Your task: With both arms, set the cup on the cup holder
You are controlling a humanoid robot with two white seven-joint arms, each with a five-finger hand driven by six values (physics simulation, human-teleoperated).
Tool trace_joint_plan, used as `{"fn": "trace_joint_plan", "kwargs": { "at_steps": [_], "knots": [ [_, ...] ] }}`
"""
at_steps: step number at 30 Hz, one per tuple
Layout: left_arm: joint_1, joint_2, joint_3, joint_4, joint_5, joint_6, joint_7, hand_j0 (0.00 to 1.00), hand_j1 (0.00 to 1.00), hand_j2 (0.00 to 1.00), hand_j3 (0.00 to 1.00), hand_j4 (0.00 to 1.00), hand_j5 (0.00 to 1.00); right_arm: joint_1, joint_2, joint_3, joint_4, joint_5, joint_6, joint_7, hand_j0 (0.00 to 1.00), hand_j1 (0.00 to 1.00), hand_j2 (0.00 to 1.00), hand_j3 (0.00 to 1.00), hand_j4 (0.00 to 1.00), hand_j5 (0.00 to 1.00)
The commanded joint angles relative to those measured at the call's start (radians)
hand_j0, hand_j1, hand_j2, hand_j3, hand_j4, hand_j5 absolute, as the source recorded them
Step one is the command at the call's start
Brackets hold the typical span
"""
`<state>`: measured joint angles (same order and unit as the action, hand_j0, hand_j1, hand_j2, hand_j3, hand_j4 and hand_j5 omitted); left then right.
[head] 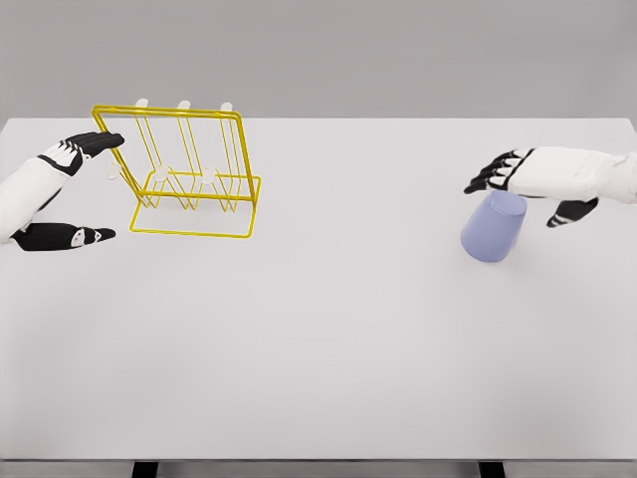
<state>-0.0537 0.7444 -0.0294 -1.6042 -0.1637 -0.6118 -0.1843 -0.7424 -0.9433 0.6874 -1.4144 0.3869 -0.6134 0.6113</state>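
Cup [493, 229] lies near the 3 o'clock side of the white surface [328, 349], a pale lilac one, tilted, with its wide mouth toward 7 o'clock and its narrower base up under the right robot hand [518, 179]. This hand comes in from the right edge with the black fingers [488, 179] stretched out toward 9 o'clock and the thumb hanging down at the other side of the base; the fingers are apart, and it seems they touch the base only lightly, though the view does not show if there is real contact (the base is partly hidden by the palm). Well apart, toward 10 o'clock, stands the yellow wire cup holder [189, 179] with white pegs [184, 105] rising inside its frame. The left robot hand [65, 194] is spread wide just beside the holder's left end: the upper fingers reach the top corner of the frame, the thumb points to the base rail, and nothing is clamped.
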Motion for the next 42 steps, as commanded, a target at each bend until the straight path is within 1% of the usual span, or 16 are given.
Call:
{"fn": "trace_joint_plan", "kwargs": {
  "at_steps": [1,5,10,11,16,20,26,28,29,30,33,34,35,37,39,42],
  "knots": [
    [0.0,0.001,0.0,0.0,0.006,0.001,0.0,1.0,1.0,1.0,1.0,1.0,1.0,0.0,0.006,0.018,0.006,-0.002,0.003,0.0,1.0,1.0,1.0,1.0,1.0,1.0],
    [0.0,0.001,0.0,0.0,0.006,0.001,0.0,1.0,1.0,1.0,1.0,1.0,1.0,0.0,0.008,0.03,0.023,0.0,0.003,0.0,1.0,1.0,1.0,1.0,1.0,1.0],
    [0.0,0.001,0.0,0.0,0.006,0.001,0.0,1.0,1.0,1.0,1.0,1.0,1.0,0.0,0.009,0.03,0.026,0.0,0.003,0.0,1.0,1.0,1.0,1.0,1.0,1.0],
    [0.0,0.001,0.0,0.0,0.006,0.001,0.0,1.0,1.0,1.0,1.0,1.0,1.0,-0.002,0.023,0.032,0.035,0.0,0.003,0.0,1.0,1.0,1.0,1.0,1.0,1.0],
    [0.0,0.001,0.0,0.0,0.006,0.001,0.0,1.0,1.0,1.0,1.0,1.0,1.0,-0.008,0.024,0.037,0.035,0.0,0.003,0.0,1.0,1.0,1.0,1.0,1.0,1.0],
    [0.0,0.001,0.0,0.0,0.006,0.001,0.0,1.0,1.0,1.0,1.0,1.0,1.0,-0.008,0.024,0.049,0.035,0.0,0.003,0.0,0.92,0.92,0.92,0.92,0.92,0.92],
    [0.0,0.001,0.0,0.0,0.006,0.001,0.0,1.0,1.0,1.0,1.0,1.0,1.0,-0.02,0.035,0.052,0.032,0.0,0.003,0.0,0.92,0.92,0.92,0.92,0.92,0.92],
    [0.0,0.001,0.0,0.0,0.006,0.001,0.0,1.0,1.0,1.0,1.0,1.0,1.0,-0.02,0.035,0.055,0.032,0.0,0.003,0.0,0.86,0.86,0.86,0.86,0.86,0.86],
    [0.0,0.001,0.0,0.0,0.006,0.001,0.0,1.0,1.0,1.0,1.0,1.0,1.0,-0.021,0.035,0.066,0.032,-0.002,0.003,0.0,0.85,0.85,0.85,0.85,0.85,0.85],
    [0.0,0.001,0.0,0.0,0.006,0.001,0.0,1.0,1.0,1.0,1.0,1.0,1.0,-0.021,0.035,0.067,0.032,-0.002,0.003,0.0,0.83,0.83,0.83,0.83,0.83,0.83],
    [0.0,0.001,0.0,0.0,0.006,0.001,0.0,1.0,1.0,1.0,1.0,1.0,1.0,-0.021,0.035,0.072,0.032,-0.003,0.003,0.0,0.61,0.61,0.61,0.61,0.61,0.61],
    [0.0,0.001,0.0,0.0,0.006,0.001,0.0,1.0,1.0,1.0,1.0,1.0,1.0,-0.021,0.035,0.072,0.032,-0.005,0.003,0.0,0.57,0.57,0.57,0.57,0.57,0.57],
    [0.0,0.001,0.0,0.0,0.006,0.001,0.0,1.0,1.0,1.0,1.0,1.0,1.0,-0.023,0.035,0.072,0.032,-0.005,0.003,0.0,0.56,0.56,0.56,0.56,0.56,0.56],
    [0.0,0.001,0.0,0.0,0.006,0.001,0.0,1.0,1.0,1.0,1.0,1.0,1.0,-0.021,0.037,0.072,0.032,-0.005,0.003,0.0,0.49,0.49,0.49,0.49,0.49,0.49],
    [0.0,0.001,0.0,0.0,0.006,0.001,0.0,1.0,1.0,1.0,1.0,1.0,1.0,-0.023,0.037,0.07,0.032,-0.009,0.003,0.0,0.45,0.45,0.45,0.45,0.45,0.45],
    [0.0,0.001,0.0,0.0,0.006,0.001,0.0,1.0,1.0,1.0,1.0,1.0,1.0,-0.037,0.041,0.058,0.031,-0.016,0.003,0.0,0.42,0.42,0.42,0.42,0.42,0.42]
  ]
}}
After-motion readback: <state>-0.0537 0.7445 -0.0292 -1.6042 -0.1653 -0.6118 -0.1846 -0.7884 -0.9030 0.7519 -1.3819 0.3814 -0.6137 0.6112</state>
